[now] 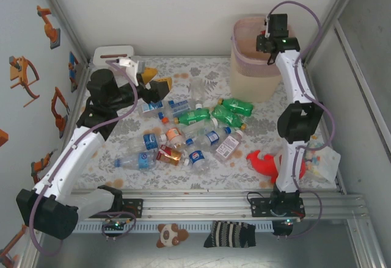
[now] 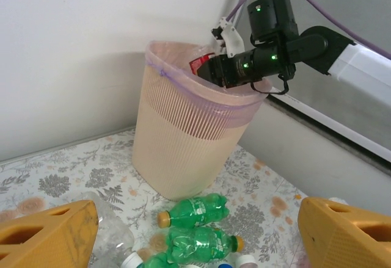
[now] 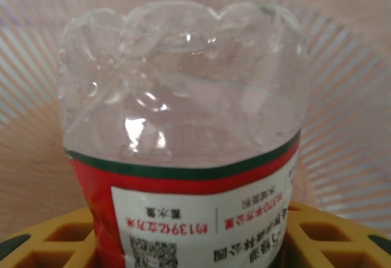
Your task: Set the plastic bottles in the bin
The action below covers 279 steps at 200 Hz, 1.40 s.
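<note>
Clear red-labelled plastic bottle (image 3: 183,127): cut off at 6 o'clock edge, cap end hidden. 2 yellow plastic fingers (image 3: 333,218) flanking it: cut off likewise.

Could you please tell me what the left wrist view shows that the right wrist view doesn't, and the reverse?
Left wrist view: the bin from outside, upright on the floral table, the right gripper over its rim, green bottles below, the left gripper open. Right wrist view: the clear base and label print of the held bottle, close up. Both: the bin's ribbed wall and that bottle's red label.
</note>
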Motion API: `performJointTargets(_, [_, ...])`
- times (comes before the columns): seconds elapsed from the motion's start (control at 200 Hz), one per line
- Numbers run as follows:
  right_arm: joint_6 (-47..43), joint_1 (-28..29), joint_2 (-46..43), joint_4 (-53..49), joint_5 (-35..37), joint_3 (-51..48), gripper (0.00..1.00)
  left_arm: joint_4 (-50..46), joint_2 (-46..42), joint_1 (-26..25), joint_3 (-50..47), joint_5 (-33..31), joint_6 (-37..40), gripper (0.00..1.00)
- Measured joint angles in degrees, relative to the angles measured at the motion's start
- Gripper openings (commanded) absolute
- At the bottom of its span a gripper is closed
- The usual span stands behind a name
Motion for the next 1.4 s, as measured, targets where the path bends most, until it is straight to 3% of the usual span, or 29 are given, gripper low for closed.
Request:
performJointTargets(0.335, [-0.04,-0.37,5.49,-5.31,1.29,2.73,0.54,-0.59,0.7,0.07,-0.68,-1.09,0.04,0.84])
performJointTargets(0.636, [1.01,-0.92,5.62,-7.02,2.93,3.26,0.74,-1.09,1.09,0.31,-0.68,-1.44,0.07,0.83])
performJointTargets(1.001, [1.18,-0.96,4.28,-7.45,2.95,4.44,0.77,-2.8,1.75,0.31,-0.66,-3.96,0.02,0.82])
performJointTargets(1.237, [1.4,-0.96,-1.27,-8.28,2.05,4.44,0.77,-9.99,4.02,0.33,0.87,-9.44,0.07,0.82])
performJointTargets(1.397, [1.66,-0.94,-6.67,-8.28,0.5,4.44,0.77,-19.89,7.19,0.44,5.81,-11.78,5.57,0.82])
